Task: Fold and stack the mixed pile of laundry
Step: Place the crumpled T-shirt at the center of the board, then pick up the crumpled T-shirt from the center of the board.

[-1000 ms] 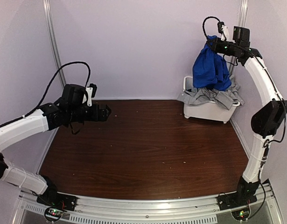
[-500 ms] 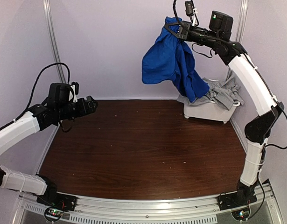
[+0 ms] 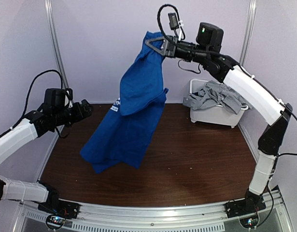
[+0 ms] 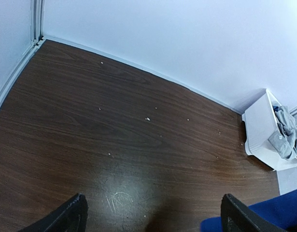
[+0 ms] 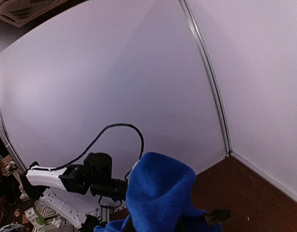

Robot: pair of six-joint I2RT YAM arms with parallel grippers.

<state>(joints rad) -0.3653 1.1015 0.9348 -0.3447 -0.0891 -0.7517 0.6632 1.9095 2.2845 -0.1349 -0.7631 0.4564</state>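
A white rectangular bin (image 3: 215, 117) sits on a dark wood-grain desk (image 3: 187, 159). Just behind the bin rises a pale wall (image 3: 100, 43). Left of the bin, small pale crumbs (image 4: 147, 119) dot the desk, with a faint scuff (image 4: 117, 199) farther left.

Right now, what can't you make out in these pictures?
Right gripper fingertips: wrapped in the blue garment, right wrist view.
The garment's white print: folded over and too small to read, top view.
What lies under the grey garments in the white bin: covered, top view.
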